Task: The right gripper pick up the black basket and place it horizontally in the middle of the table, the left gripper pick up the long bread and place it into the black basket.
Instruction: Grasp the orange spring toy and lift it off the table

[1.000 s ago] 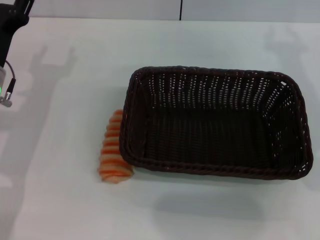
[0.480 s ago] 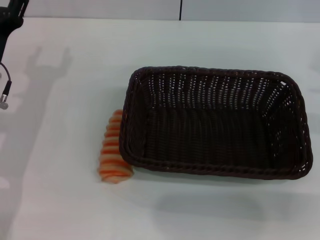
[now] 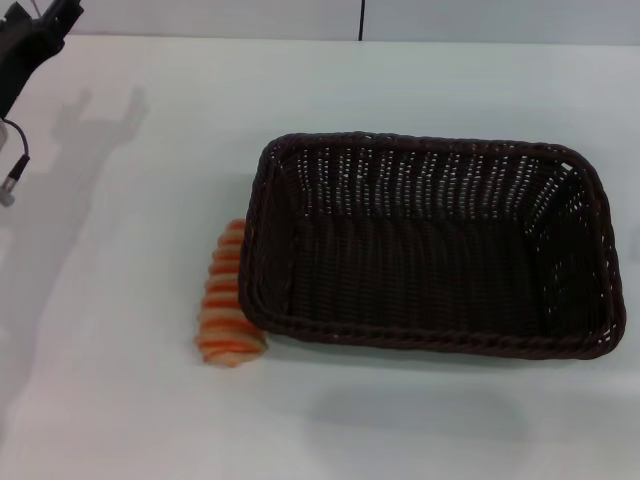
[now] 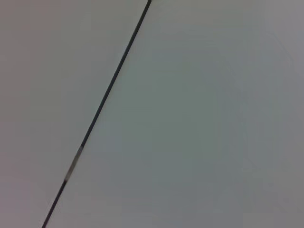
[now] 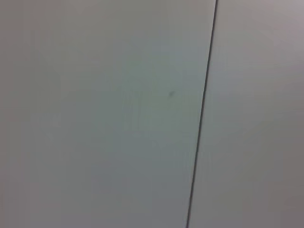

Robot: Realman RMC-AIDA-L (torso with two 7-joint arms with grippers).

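Note:
The black basket (image 3: 432, 245) lies lengthwise across the white table (image 3: 150, 420), right of the middle, and it is empty. The long bread (image 3: 228, 300), striped orange and cream, lies on the table against the basket's left wall near its front corner. My left gripper (image 3: 38, 35) is at the far left back corner of the head view, high above the table and far from the bread. Only part of it shows. My right gripper is out of view. Both wrist views show only a plain pale surface with a dark seam (image 4: 102, 102).
A cable end with a plug (image 3: 10, 180) hangs from my left arm at the left edge. The arm's shadow (image 3: 95, 120) falls on the table's back left. The table's back edge meets a pale wall (image 3: 200, 15).
My left arm has shifted a little at the top left corner and its shadow has moved with it. The basket and the bread have not moved.

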